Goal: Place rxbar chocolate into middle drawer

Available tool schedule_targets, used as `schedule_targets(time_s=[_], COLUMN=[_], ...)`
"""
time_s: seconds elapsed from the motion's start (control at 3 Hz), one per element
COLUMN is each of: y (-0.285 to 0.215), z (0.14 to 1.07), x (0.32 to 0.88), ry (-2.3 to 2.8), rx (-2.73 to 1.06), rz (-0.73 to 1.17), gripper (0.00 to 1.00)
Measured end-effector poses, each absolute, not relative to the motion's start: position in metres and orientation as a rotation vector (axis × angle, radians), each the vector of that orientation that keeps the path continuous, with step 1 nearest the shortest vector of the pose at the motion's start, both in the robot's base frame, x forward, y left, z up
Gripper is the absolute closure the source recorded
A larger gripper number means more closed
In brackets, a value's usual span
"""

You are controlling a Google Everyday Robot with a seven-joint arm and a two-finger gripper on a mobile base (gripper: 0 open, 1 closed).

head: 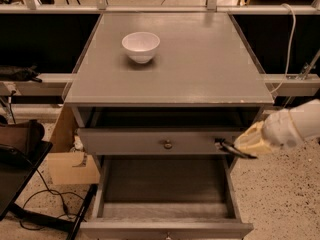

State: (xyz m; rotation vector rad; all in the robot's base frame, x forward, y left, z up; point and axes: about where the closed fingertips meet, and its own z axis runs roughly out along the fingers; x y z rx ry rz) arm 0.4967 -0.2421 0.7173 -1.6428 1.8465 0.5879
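Gripper: my gripper [246, 143] hangs at the cabinet's right front corner, level with the top drawer [125, 141].
Grip: I see it closed on a thin dark strip, seen edge-on, which I take to be the rxbar chocolate [225, 145].
Bar position: it is held in the air, above the right wall of the middle drawer [100, 196], just beside the top drawer's front.
Middle drawer: pulled out, dark floor showing.
Cabinet top [210, 69]: a white bowl [141, 46] stands at back left.
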Motion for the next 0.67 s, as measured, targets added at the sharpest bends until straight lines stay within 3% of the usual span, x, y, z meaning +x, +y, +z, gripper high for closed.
schedule_targets(time_s=[0.67], y=[-0.228], z=[0.594], x=[0.432], ry=[1.921], rx=[-1.567], rz=[0.822], gripper=[1.00])
